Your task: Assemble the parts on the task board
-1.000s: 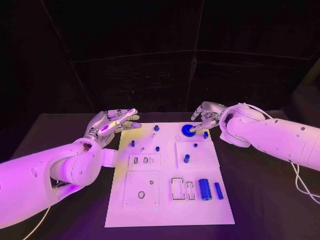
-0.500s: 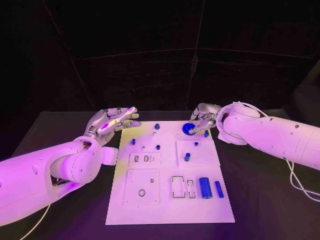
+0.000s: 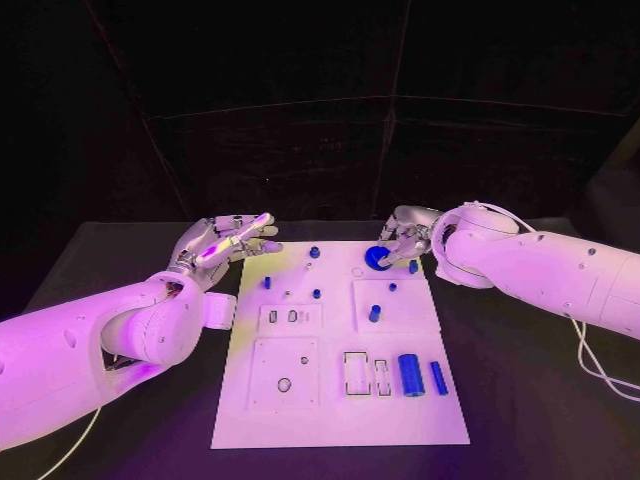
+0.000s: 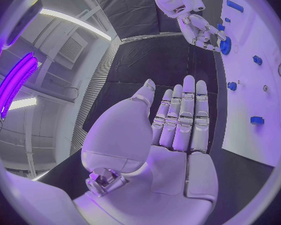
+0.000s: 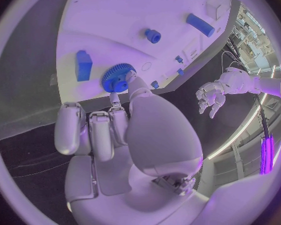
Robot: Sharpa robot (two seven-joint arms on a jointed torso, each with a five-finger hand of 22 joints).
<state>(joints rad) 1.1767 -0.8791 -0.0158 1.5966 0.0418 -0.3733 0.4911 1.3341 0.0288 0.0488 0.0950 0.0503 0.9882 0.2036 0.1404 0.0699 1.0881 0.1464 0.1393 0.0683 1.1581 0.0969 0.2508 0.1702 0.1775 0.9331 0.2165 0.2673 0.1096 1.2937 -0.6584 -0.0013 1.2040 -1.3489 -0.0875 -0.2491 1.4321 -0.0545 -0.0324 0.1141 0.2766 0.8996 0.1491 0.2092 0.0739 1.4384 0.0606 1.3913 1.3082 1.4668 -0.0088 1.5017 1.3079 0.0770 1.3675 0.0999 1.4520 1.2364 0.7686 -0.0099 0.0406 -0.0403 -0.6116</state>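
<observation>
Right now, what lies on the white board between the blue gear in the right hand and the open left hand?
Head view: small blue pegs on the task board.

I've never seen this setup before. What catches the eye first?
The right hand pinches a blue gear over the far end of the white task board. The left hand hovers empty, fingers out, off the board's far left corner.

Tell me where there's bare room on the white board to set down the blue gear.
The task board is bare along its near edge, below the blue cylinders and the square plate. The far end is crowded: small blue pegs and the right robot hand holding the gear.
</observation>
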